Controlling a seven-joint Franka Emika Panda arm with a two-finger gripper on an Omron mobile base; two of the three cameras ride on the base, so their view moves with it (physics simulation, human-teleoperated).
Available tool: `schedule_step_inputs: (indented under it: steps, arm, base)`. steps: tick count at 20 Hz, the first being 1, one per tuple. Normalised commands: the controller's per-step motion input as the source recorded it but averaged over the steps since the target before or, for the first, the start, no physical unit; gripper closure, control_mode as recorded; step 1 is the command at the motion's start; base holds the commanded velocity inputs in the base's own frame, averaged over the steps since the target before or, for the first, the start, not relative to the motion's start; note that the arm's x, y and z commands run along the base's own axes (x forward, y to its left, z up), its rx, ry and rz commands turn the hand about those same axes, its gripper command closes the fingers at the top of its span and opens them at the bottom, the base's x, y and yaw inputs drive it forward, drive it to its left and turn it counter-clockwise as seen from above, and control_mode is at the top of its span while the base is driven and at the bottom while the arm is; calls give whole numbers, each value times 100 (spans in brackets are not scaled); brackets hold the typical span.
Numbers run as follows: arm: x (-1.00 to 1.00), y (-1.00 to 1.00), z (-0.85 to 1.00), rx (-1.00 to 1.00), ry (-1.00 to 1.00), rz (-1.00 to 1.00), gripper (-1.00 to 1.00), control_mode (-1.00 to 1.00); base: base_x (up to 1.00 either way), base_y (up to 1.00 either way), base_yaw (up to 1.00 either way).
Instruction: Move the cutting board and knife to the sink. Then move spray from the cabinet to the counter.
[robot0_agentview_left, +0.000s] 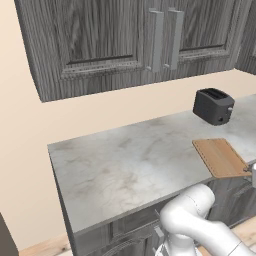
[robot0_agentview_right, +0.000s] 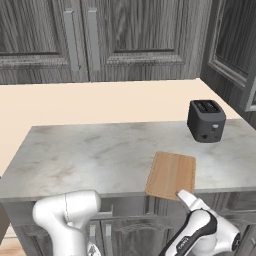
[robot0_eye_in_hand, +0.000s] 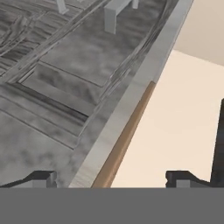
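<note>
The claw (robot0_eye_in_hand: 109, 177) stood wide open and empty, low at the counter's (robot0_agentview_left: 125, 160) front edge, its tips straddling the board's (robot0_agentview_right: 171, 175) near rim. The step looked like grasping the board; next it likely needed to close on that thin edge. Flat pale wood with rounded corners lay on marbled stone, near a boxy black toaster (robot0_agentview_right: 205, 120).

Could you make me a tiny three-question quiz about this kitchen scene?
1. True or false: the cutting board sticks out past the counter front edge.
2. What stands behind the board? A kettle, B toaster, C bowl.
3. Are the gripper fingers open or shut?

Key: 1 true; 2 B; 3 open, level with the board's edge.
</note>
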Motion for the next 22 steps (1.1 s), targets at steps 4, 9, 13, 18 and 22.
schedule_step_inputs:
  steps: [4, 9, 13, 18, 22]
  arm:
    - [1, 2, 0, 0, 0, -2, -100, -100]
    - [7, 8, 0, 0, 0, -1, -100, -100]
    - [11, 11, 0, 0, 0, -2, -100, -100]
    - [10, 11, 0, 0, 1, -3, -100, -100]
    - [4, 6, 0, 0, 0, -3, -100, -100]
  base:
    - [0, 0, 0]
    - [0, 0, 0]
    - [0, 0, 0]
    - [0, 0, 0]
    - [0, 0, 0]
